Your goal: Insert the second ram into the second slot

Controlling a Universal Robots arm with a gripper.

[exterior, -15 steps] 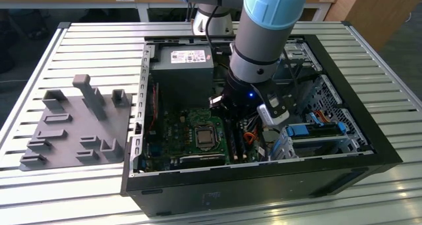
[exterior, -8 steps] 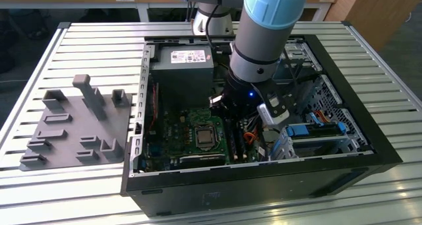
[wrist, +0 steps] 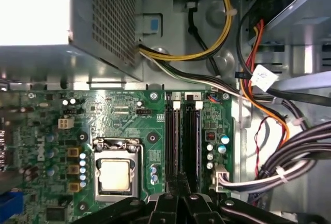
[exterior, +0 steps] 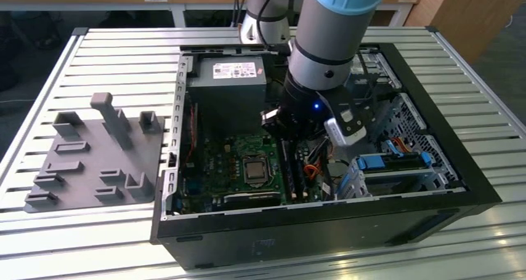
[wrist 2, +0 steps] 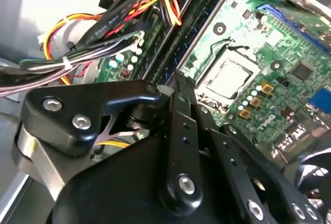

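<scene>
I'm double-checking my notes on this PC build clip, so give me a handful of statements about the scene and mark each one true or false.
1. The gripper is down inside the open computer case, over the memory slots. True.
2. The processor socket has a fan mounted on it. False: the socket sits bare, its metal lid showing.
3. A grey fixture tray lies on the slatted table on the exterior view's left of the case. True.
4. The power supply lies out on the table beside the case. False: it sits inside the case, at its far end.
5. Yellow and orange cables run inside the case. True.
</scene>
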